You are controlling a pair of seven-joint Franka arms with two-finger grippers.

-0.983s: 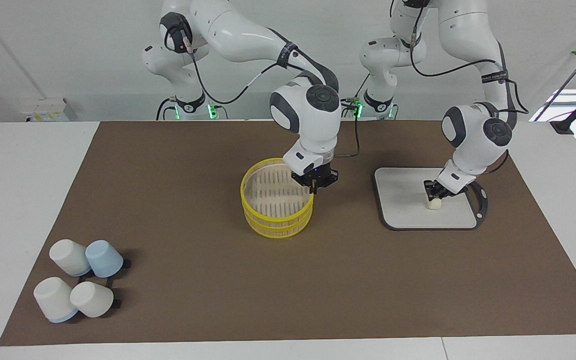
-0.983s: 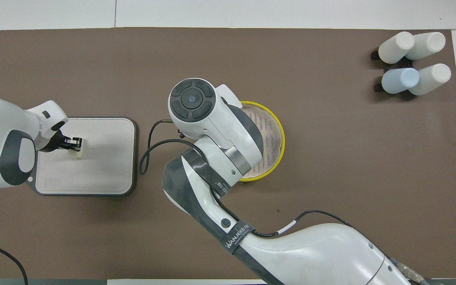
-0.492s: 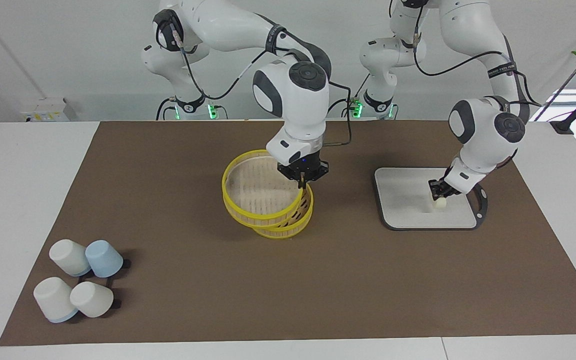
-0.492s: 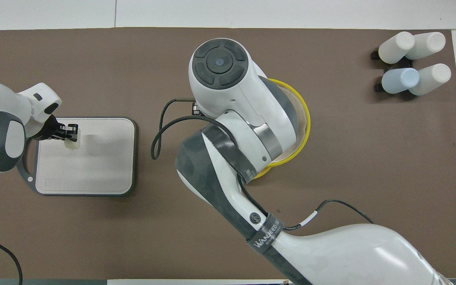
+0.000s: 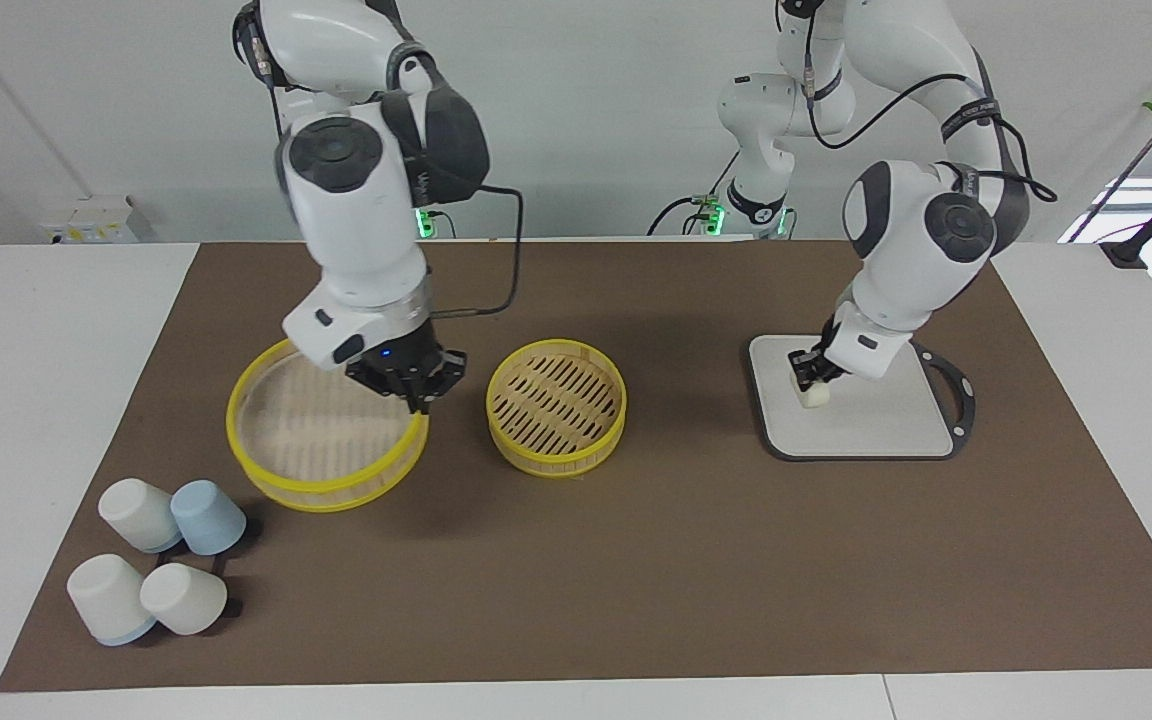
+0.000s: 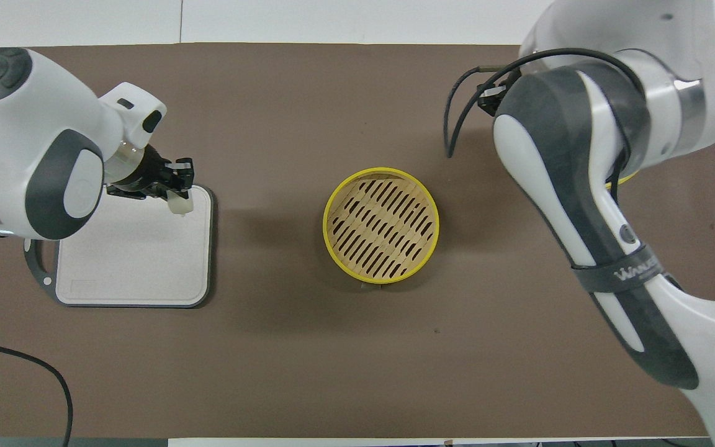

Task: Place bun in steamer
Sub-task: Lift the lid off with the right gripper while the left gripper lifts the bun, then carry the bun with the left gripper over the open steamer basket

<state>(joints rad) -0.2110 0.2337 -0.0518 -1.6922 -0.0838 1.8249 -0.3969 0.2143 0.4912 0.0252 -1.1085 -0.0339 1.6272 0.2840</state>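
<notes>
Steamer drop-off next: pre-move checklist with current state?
1. Bun gripped by left end effector, lifted over the grey board: ok.
2. Upper steamer tier held clear by right end effector, toward the cups: ok.
3. Lower steamer tier uncovered, slatted floor bare: ok.
4. Mat between board and lower tier free of objects: ok.
5. Bun firmly seated in the grip: cannot tell.
</notes>
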